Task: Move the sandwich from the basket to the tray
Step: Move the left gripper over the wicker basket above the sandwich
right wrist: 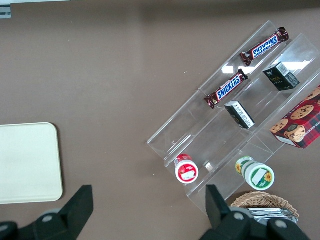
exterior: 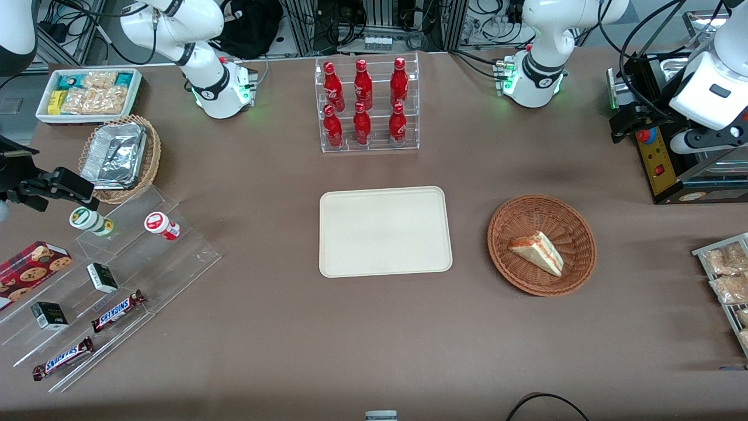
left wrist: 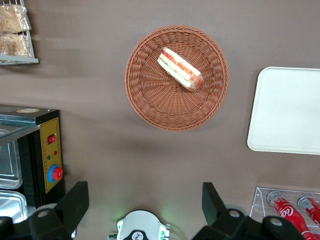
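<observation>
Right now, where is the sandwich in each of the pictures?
Front view: the sandwich lies in the basket, beside the tray.
Left wrist view: the sandwich lies in the basket; the open gripper hangs high above the table.
Right wrist view: not in it.
Shared landmark: the tray shows in all three.

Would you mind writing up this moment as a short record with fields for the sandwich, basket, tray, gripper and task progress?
sandwich: lying inside the basket, on its side, untouched
basket: on the table beside the tray, toward the working arm's end
tray: bare, nothing on it, nearer the front camera than the bottle rack
gripper: open, high above the table, holding nothing
progress: pick not yet begun
</observation>
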